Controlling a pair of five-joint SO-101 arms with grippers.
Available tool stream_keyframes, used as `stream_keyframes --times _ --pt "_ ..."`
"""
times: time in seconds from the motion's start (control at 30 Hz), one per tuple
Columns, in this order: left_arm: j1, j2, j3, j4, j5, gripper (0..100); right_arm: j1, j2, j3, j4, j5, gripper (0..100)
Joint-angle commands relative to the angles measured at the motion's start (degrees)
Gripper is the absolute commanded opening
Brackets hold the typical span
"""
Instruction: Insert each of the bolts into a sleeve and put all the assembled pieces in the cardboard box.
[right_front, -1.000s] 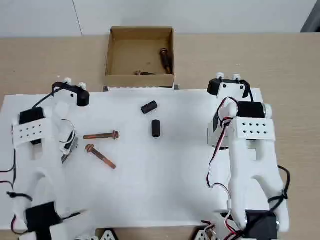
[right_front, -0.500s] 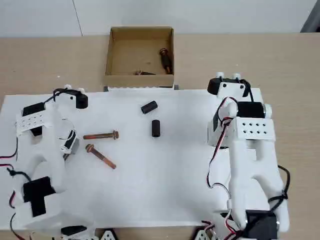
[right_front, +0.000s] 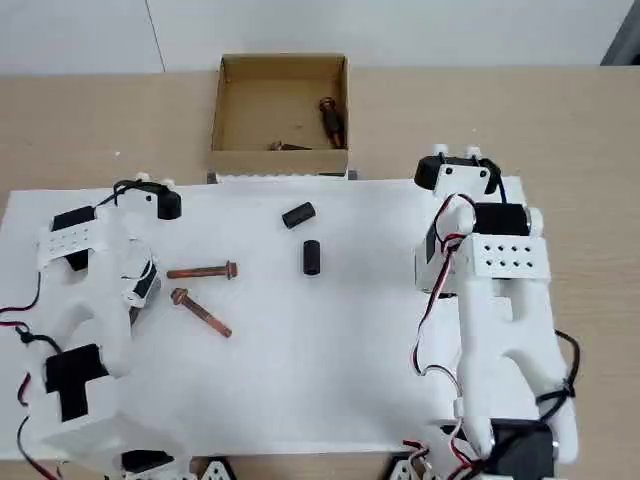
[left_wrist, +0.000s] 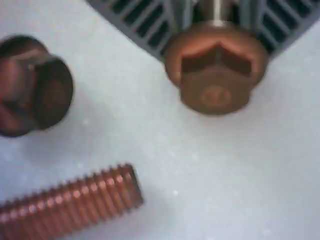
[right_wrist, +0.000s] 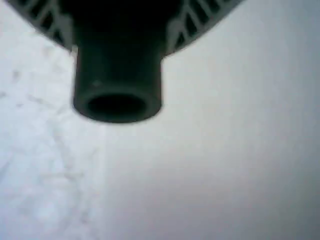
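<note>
My left gripper (left_wrist: 215, 17) is shut on a copper bolt (left_wrist: 215, 75), whose hex head faces the camera, just above the white sheet. It hangs beside two loose copper bolts (right_front: 203, 271) (right_front: 200, 312) at the sheet's left. My right gripper (right_wrist: 117, 20) is shut on a black sleeve (right_wrist: 117, 80), its open end towards the camera, low over bare sheet under the right arm (right_front: 495, 260). Two more black sleeves (right_front: 298, 214) (right_front: 312, 256) lie mid-sheet. The cardboard box (right_front: 345, 110) stands at the back with assembled pieces (right_front: 330, 118) inside.
The white sheet (right_front: 330, 380) covers the wooden table (right_front: 500, 110), with open room in its middle and front. Wires hang off both arms. The left arm (right_front: 90, 280) stands over the sheet's left edge.
The left arm has shifted its pose, its upper links swinging a little right and towards the box, while its gripper stays by the loose bolts. The right arm, bolts and sleeves have not moved.
</note>
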Motion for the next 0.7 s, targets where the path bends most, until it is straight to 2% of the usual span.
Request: stream_keyframes --times 0.0,0.2,0.37,0.57,0.67 --pt "-0.3 1.6 -1.5 -2.7 -0.2 1 0.3 -2.7 -0.7 -0.4 -0.5 0.4" --pt "1.1 -7.1 -1.2 4.8 -0.2 1 0.2 -9.5 -0.7 1.6 -0.3 0.4" --pt "1.5 -23.8 -1.1 12.1 -0.1 1 0.1 -20.0 -0.7 5.1 3.3 0.4" --pt "4.6 -43.3 -0.7 17.1 0.1 1 0.4 -30.0 -0.6 8.6 6.2 0.4" --pt "7.5 -51.0 3.6 15.5 0.0 1 0.2 -33.4 -0.4 7.5 6.0 0.4"
